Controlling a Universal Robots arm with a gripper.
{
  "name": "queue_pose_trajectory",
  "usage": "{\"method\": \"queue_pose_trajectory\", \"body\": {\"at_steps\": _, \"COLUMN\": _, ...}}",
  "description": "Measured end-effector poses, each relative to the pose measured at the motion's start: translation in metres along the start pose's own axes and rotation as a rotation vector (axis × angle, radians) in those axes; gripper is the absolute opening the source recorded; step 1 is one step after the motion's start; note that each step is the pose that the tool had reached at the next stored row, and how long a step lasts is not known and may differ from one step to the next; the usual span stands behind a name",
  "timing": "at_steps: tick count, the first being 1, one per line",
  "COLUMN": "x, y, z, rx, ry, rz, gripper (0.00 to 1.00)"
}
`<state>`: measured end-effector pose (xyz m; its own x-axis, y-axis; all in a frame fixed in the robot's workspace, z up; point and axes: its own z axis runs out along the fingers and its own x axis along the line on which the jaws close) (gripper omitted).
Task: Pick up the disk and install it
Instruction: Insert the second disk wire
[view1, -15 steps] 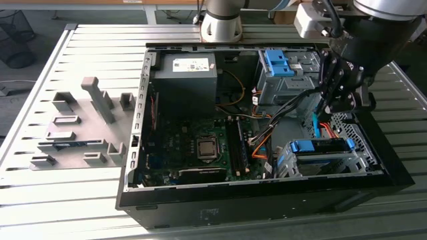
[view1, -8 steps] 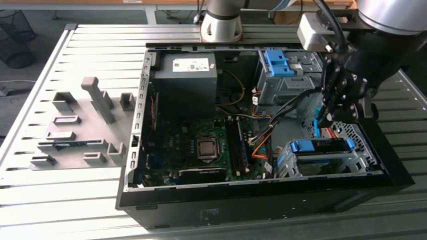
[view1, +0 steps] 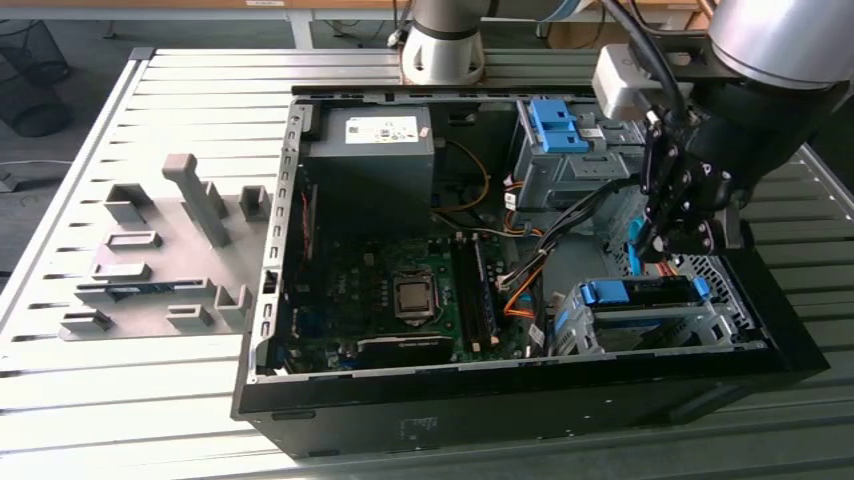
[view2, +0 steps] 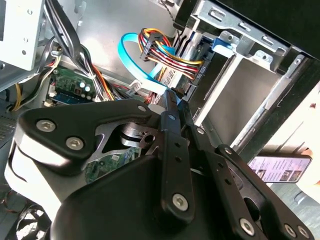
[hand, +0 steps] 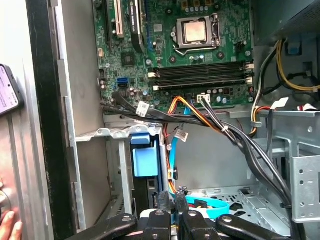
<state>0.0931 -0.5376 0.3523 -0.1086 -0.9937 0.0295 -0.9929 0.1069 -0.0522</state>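
The disk (view1: 638, 320) lies flat in the lower drive cage (view1: 574, 325) at the case's corner on the exterior view's right, its blue carrier frame (view1: 641, 292) on top. In the first wrist view the blue carrier (hand: 146, 160) sits slotted between the cage's rails. My gripper (view1: 651, 258) hangs just above the cage, slightly behind the disk. Its black fingers come together at the tips (view2: 172, 97), shut with nothing between them. In the first wrist view the gripper (hand: 171, 196) is beside the carrier's end and a blue cable (hand: 210, 205).
The open case holds a grey power-supply box (view1: 374, 150), a motherboard (view1: 400, 290), bundled cables (hand: 210, 120) and an upper cage with a bare blue bracket (view1: 554, 125). Grey fixture blocks (view1: 160, 250) stand on the exterior view's left. A hand (hand: 10, 227) and a phone (view2: 280, 167) are beside the case.
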Motion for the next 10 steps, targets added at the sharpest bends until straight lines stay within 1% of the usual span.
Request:
{"method": "queue_pose_trajectory", "body": {"at_steps": 1, "x": 0.0011, "y": -0.0001, "z": 0.0005, "rx": 0.001, "ry": -0.0038, "rz": 0.0, "gripper": 0.16}}
{"method": "queue_pose_trajectory", "body": {"at_steps": 2, "x": 0.0023, "y": -0.0002, "z": 0.001, "rx": 0.0013, "ry": -0.0132, "rz": 0.001, "gripper": 0.16}}
{"method": "queue_pose_trajectory", "body": {"at_steps": 4, "x": 0.0044, "y": -0.0003, "z": 0.0016, "rx": 0.001, "ry": -0.0365, "rz": 0.002, "gripper": 0.16}}
{"method": "queue_pose_trajectory", "body": {"at_steps": 5, "x": 0.0058, "y": -0.0004, "z": 0.002, "rx": 0.0007, "ry": -0.0464, "rz": 0.003, "gripper": 0.16}}
{"method": "queue_pose_trajectory", "body": {"at_steps": 6, "x": 0.0076, "y": -0.0006, "z": 0.0027, "rx": 0.0008, "ry": -0.0515, "rz": 0.003, "gripper": 0.16}}
{"method": "queue_pose_trajectory", "body": {"at_steps": 7, "x": 0.0096, "y": -0.0007, "z": 0.0036, "rx": 0.0014, "ry": -0.0533, "rz": 0.003, "gripper": 0.16}}
{"method": "queue_pose_trajectory", "body": {"at_steps": 10, "x": 0.0145, "y": -0.0009, "z": 0.0072, "rx": 0.0045, "ry": -0.0545, "rz": 0.003, "gripper": 0.16}}
